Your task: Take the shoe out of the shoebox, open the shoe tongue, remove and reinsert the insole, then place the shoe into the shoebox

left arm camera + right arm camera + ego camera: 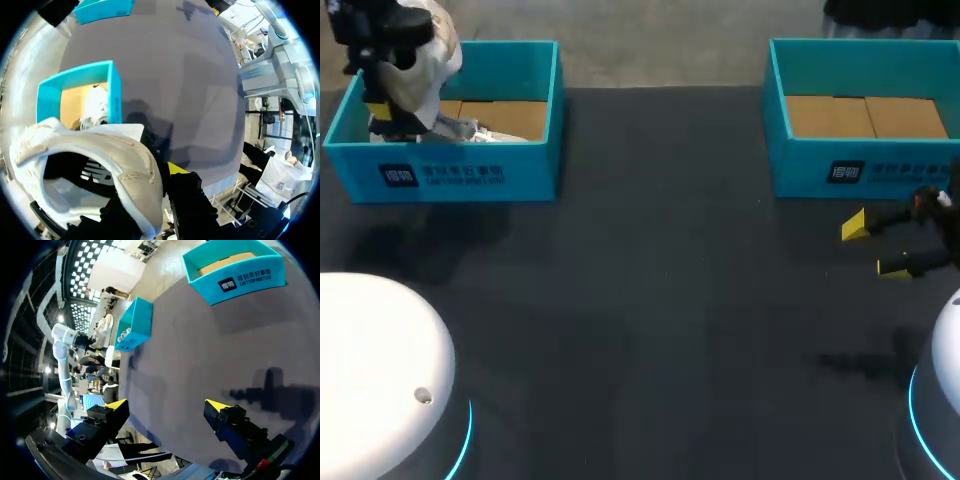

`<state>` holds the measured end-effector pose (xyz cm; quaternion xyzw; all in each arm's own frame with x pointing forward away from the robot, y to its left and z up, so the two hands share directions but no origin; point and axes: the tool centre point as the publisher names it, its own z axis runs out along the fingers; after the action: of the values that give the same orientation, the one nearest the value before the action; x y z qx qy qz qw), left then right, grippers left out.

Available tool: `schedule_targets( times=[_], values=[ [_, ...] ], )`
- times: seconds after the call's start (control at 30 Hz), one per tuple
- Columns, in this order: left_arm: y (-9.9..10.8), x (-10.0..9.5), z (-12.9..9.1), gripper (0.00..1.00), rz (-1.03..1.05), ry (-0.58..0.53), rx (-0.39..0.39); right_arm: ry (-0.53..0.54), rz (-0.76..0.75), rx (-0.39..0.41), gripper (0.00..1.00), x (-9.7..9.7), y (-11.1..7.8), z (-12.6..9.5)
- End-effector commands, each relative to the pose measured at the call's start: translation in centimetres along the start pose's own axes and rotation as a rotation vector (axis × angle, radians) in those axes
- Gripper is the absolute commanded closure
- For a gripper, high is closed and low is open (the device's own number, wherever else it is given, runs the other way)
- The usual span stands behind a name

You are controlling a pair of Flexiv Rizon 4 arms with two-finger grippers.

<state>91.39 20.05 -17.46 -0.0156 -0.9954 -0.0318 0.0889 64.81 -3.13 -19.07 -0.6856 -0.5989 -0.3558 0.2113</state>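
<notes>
Cream shoe (428,52) hung clamped in the left gripper (382,115), above the left shoebox (460,178).
That teal box sat at the table's (650,290) far left corner, with crumpled white paper (470,130) on its cardboard floor, and the fingers pinched the shoe's side wall. The right gripper (877,247) hovered by the table's right edge with its fingers wide apart and nothing between them, just in front of the right shoebox (860,172) at the far right corner.

Overhead plus wrist views, shared table (650,300)
</notes>
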Motion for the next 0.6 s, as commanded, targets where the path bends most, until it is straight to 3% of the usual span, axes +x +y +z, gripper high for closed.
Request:
schedule_targets(
  times=[0.03, 0.6],
  values=[
    [1.5, -2.7, -0.3, 1.0, 0.003, 0.053, 0.006, -0.004, 0.002, -0.175, 0.0, 0.1, -1.1, -0.5],
    [4.8, -12.6, 0.4, 1.0, -0.035, 0.047, 0.01, -0.004, 0.002, -0.175, 0.0, 0.1, -1.1, -0.5]
  ],
)
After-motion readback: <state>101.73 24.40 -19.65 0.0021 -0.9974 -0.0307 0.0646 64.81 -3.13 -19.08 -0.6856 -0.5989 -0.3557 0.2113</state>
